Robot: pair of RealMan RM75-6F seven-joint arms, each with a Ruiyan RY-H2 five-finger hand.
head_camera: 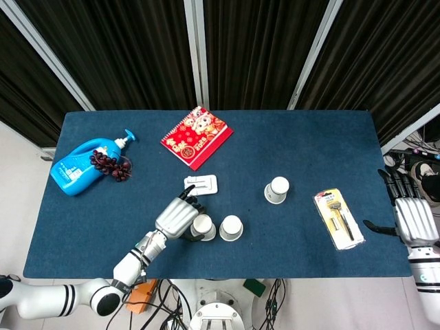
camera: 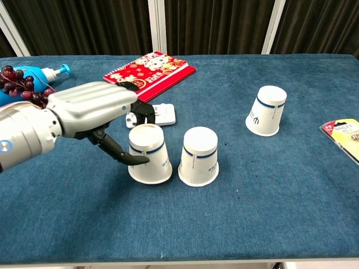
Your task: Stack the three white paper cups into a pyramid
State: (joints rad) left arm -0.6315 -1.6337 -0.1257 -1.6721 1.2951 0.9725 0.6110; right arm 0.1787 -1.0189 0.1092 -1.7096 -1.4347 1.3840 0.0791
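Three white paper cups stand upside down on the blue table. My left hand (camera: pixel 95 115) (head_camera: pixel 176 218) grips the left cup (camera: pixel 149 153) (head_camera: pixel 203 227), which stands close beside the middle cup (camera: pixel 199 156) (head_camera: pixel 231 227), their bases almost touching. The third cup (camera: pixel 266 110) (head_camera: pixel 277 190) stands apart, further back and to the right. My right hand (head_camera: pixel 411 214) hangs open off the table's right edge, holding nothing; the chest view does not show it.
A white phone stand (head_camera: pixel 200 184) (camera: pixel 157 115) lies just behind my left hand. A red booklet (head_camera: pixel 196 136) sits at the back, a blue pump bottle (head_camera: pixel 81 165) with dark beads (head_camera: pixel 108 164) at the left, and a packaged tool (head_camera: pixel 337 218) at the right.
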